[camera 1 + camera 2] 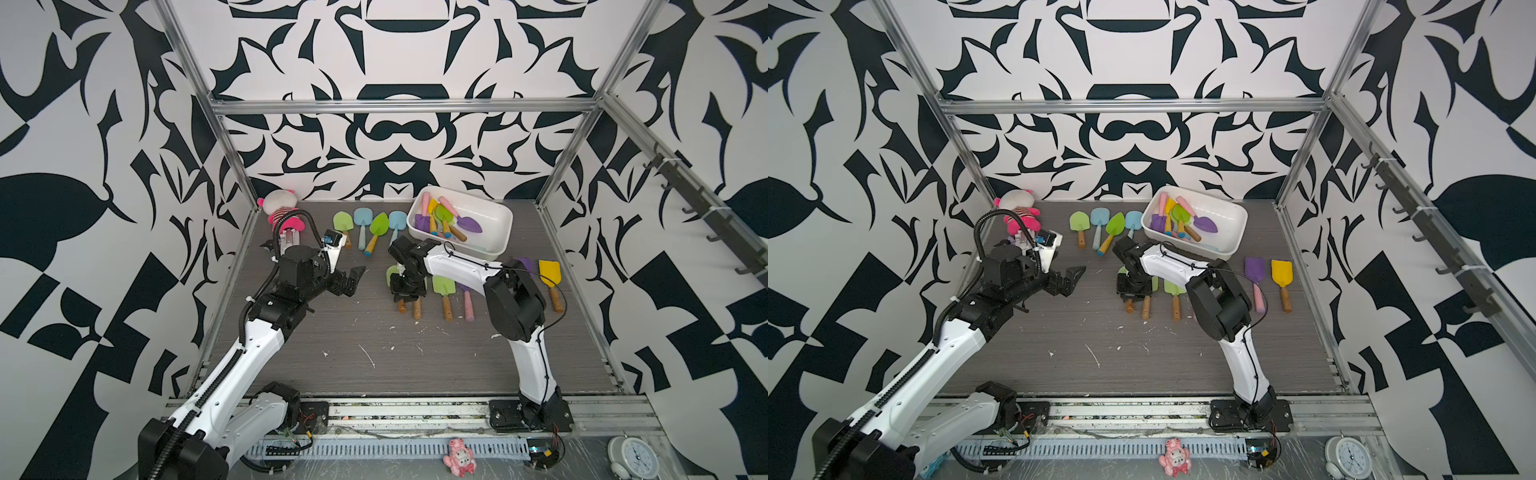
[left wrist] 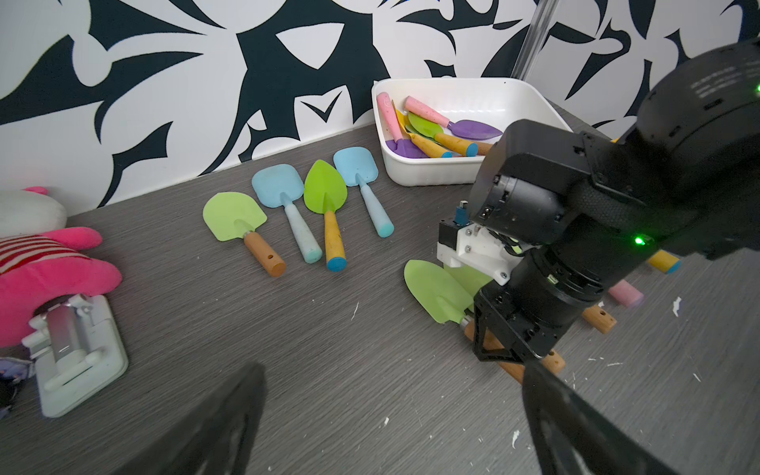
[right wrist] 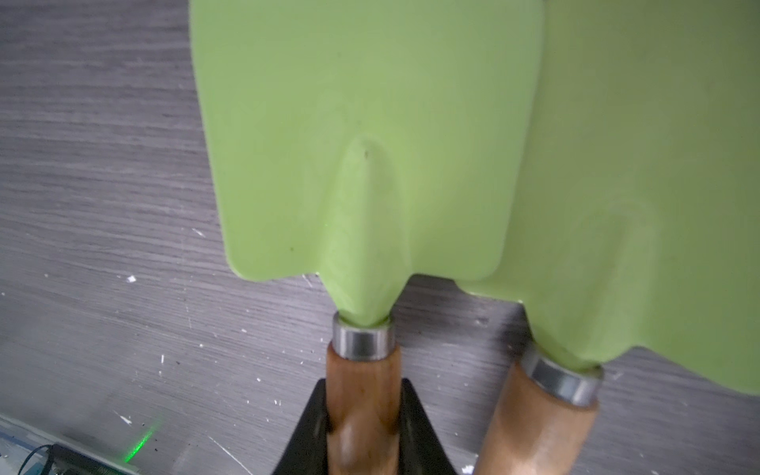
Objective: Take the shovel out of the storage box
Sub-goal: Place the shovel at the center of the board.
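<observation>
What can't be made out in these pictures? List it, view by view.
Right gripper: in both top views its own wrist covers the jaws; the right wrist view shows them clamping the light green wooden-handled shovel.
That shovel's blade tip: cut off by the right wrist view's edge.
Shallow white plastic storage box: its piled shovels overlap, so no count in any view.

Both the left arm (image 1: pixel 257 345) and the right arm (image 1: pixel 528 370) wear glossy white plastic shells between chunky matte black joint housings. A ribbed black cable conduit (image 1: pixel 214 388) runs along the left one, a thin black wire (image 1: pixel 544 365) along the right. On the right arm's wrist, a white bracket (image 2: pixel 473 246) carries small silver screws, and a green light (image 2: pixel 638 240) glows.
</observation>
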`<state>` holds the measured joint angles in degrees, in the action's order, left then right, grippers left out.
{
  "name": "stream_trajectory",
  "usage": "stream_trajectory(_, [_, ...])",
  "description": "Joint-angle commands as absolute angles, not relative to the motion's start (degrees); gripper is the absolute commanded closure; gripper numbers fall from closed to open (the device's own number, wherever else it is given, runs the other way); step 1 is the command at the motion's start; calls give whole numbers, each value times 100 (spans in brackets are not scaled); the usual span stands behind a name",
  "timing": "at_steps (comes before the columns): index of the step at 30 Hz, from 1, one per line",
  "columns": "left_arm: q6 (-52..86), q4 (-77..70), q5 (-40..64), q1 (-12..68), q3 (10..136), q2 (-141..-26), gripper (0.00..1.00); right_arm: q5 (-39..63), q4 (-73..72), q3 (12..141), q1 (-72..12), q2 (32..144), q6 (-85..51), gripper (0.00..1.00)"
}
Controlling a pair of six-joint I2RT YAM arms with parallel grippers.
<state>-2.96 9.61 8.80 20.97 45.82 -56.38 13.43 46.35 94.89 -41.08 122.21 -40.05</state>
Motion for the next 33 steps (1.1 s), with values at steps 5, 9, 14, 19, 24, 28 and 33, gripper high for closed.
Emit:
stream_trajectory(5, [-268,984,913,2077,4537,-5544,1,1319,4791,9720,-4246,11939,-3902,100])
stream_trajectory(9, [-257,984,946,2075,4535,-5546,1,1296,4781,9760,-4298,11849,-3854,100])
stream_trajectory(14, [-238,1002,954,2079,4524,-5528,1,1335,4859,9839,-4318,11940,-3858,100])
stream_trajectory(19, [-228,1067,959,2078,4526,-5476,1,1382,5059,10005,-4324,12053,-3932,100])
stream_trajectory(24, [-213,1142,966,2078,4503,-5401,1,1509,5184,10138,-4346,12094,-4079,100])
stream_trajectory(28, [-183,1162,963,2082,4458,-5342,0,1562,5180,10199,-4402,12109,-4205,100])
stream_trajectory(33, [-160,1194,968,2081,4475,-5334,1,1577,5337,10365,-4473,12237,-4247,100])
